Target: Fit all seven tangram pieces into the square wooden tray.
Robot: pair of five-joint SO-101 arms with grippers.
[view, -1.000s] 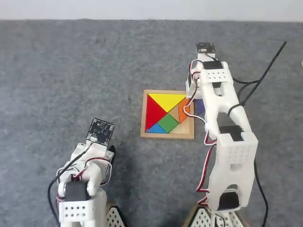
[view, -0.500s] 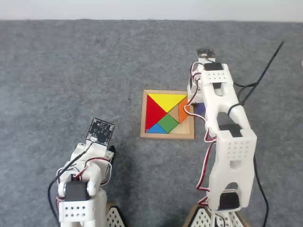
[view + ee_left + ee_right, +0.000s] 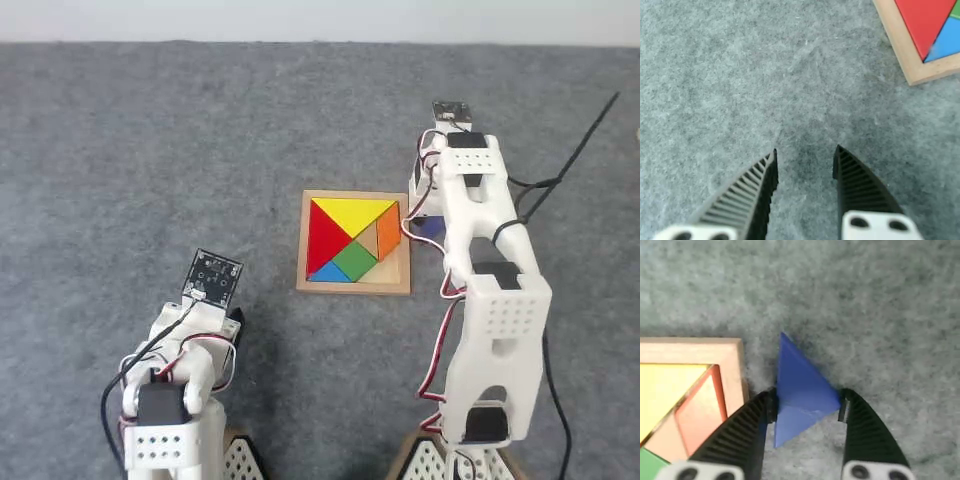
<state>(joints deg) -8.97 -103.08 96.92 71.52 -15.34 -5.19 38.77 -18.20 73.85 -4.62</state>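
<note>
The square wooden tray (image 3: 352, 288) lies mid-table holding yellow (image 3: 352, 213), red (image 3: 324, 243), green (image 3: 354, 261), light blue (image 3: 327, 271) and orange (image 3: 388, 230) pieces. A bare wooden patch sits between orange and green. Just off the tray's right rim (image 3: 695, 345) a dark blue triangle (image 3: 800, 390) rests on the carpet. My right gripper (image 3: 806, 399) is shut on it, one finger against each side. The right arm hides most of that triangle (image 3: 430, 226) from above. My left gripper (image 3: 805, 160) is open over bare carpet, near the tray's corner (image 3: 912, 75).
Grey carpet covers the whole table. The left arm (image 3: 190, 350) stays folded at the front left. A black cable (image 3: 565, 150) trails to the right of the right arm. A pale wall runs along the carpet's far edge.
The right arm has shifted a little to the right, away from the tray's rim. The left arm and the pieces in the tray have not moved.
</note>
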